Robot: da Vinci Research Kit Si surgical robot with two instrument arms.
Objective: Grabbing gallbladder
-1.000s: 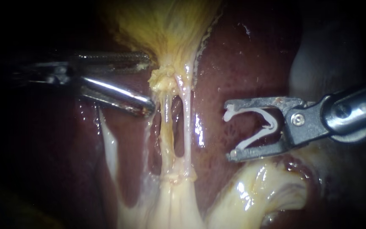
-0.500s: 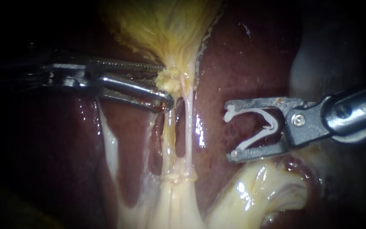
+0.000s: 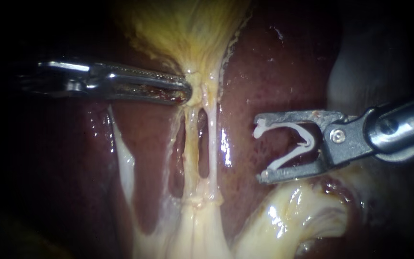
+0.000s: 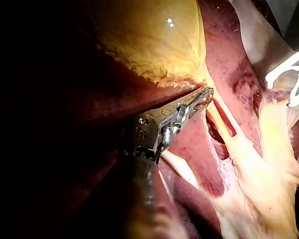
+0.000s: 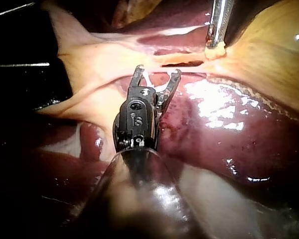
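The yellow gallbladder (image 3: 188,33) narrows to a neck above two pale tubes (image 3: 190,139) that run down side by side. My left instrument (image 3: 185,91) comes in level from the left. Its jaws lie together on the small lump of tissue at the gallbladder's neck. The left wrist view shows the same hold, my left instrument (image 4: 202,97) pinching just under the gallbladder (image 4: 149,40). My right instrument (image 3: 258,148) stands right of the tubes, apart from them. Its jaws stand wide, carrying a white clip (image 3: 293,141).
Dark red liver (image 3: 274,72) lies behind and around the tubes. Pale fatty tissue (image 3: 293,216) bulges below my right instrument. A white strand (image 3: 123,163) runs down left of the tubes.
My left instrument moved right to the gallbladder's neck and its jaws went from open to shut on the tissue there. The right instrument held still.
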